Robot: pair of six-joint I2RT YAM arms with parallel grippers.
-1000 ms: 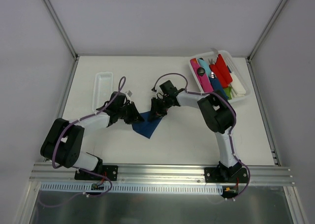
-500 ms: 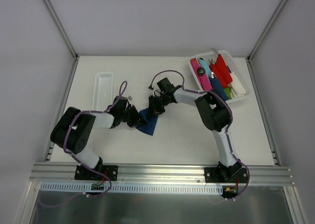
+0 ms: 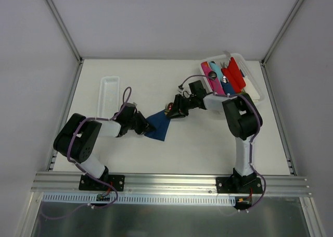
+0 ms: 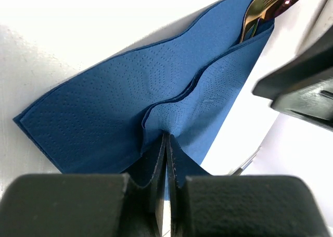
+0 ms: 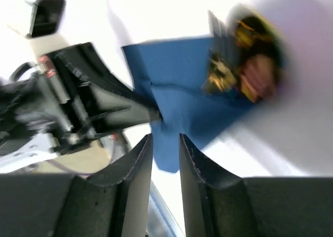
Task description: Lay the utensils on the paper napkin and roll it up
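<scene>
1. left gripper (image 4: 166,140) is clenched on the near edge of the paper napkin (image 4: 104,107), pinching a raised fold of the sheet between its fingertips.
2. napkin lies mid-counter (image 3: 197,143) between the two grippers, partly folded over itself, upper layer lifted off the lower one.
3. utensils (image 4: 268,0) sit at the napkin's far corner from the left gripper, tucked between the layers with the shiny copper heads poking out.
4. right gripper (image 5: 165,139) is at that utensil end of the napkin. its jaws stand slightly apart with nothing between them, so it's released.
5. the left wrist view alone shows the pinch and the fold layers clearly. in the top view this is just a dark blue patch with a reddish glint at its upper right corner.
6. right wrist view is blurred: utensils read as a gold-brown smear on the blue sheet, left gripper visible at the opposite edge.
7. only the top view shows the white tray (image 3: 109,91) at back left and the bin (image 3: 260,86) of coloured plastic items at back right, both well apart from the napkin.
</scene>
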